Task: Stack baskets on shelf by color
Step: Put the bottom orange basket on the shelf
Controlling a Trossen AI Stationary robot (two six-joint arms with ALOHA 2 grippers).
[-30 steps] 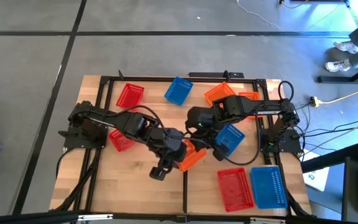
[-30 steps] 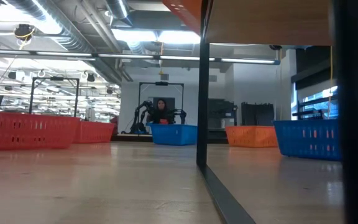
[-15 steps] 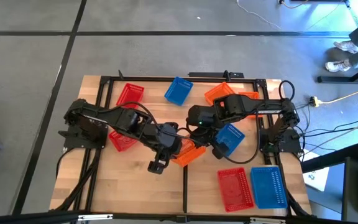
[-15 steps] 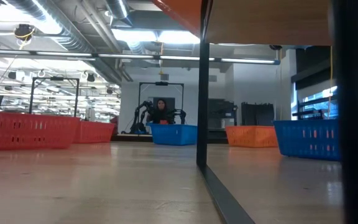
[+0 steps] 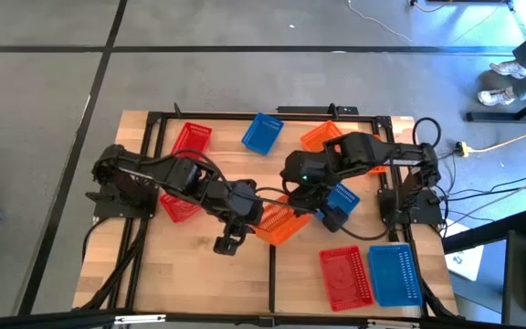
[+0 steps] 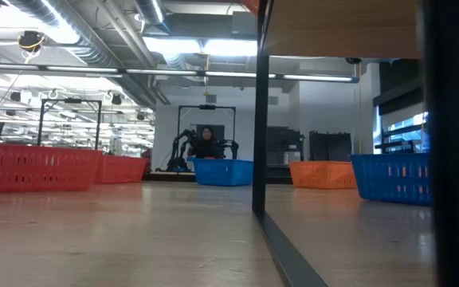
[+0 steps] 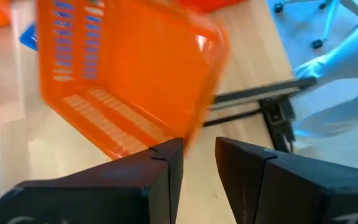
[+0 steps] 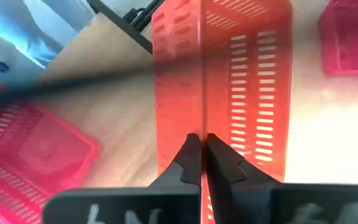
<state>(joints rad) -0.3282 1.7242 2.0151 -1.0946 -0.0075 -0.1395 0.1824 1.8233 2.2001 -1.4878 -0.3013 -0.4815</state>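
An orange basket (image 5: 277, 222) hangs above the middle of the wooden shelf (image 5: 199, 283); only a sliver of this basket (image 6: 250, 4) shows at the top of the low view. My right gripper (image 5: 301, 203) is shut on its right-hand wall. My left gripper (image 7: 197, 149) stands open on the basket's left side, with the basket's corner (image 7: 194, 134) just ahead of its fingertips; I cannot tell whether they touch. A blue basket (image 5: 341, 203) rests on the shelf below my right arm. My right gripper pinches the top edge of one basket wall (image 8: 202, 124) between its two shut fingers, one on the inner face and one on the outer. The fingers slant down from the table's right side. The basket is lifted clear of the shelf and tilted.
Around the middle, resting on the shelf, are red baskets (image 5: 190, 139) (image 5: 179, 206) (image 5: 345, 277), blue baskets (image 5: 263, 132) (image 5: 395, 274) and orange baskets (image 5: 322, 137). A black divider strip (image 5: 272, 279) runs to the near edge. Bare wood lies at the near left.
My right gripper has risen with the orange basket, which has gone up almost out of the low view. My left gripper has drawn back a little toward the table's left edge.
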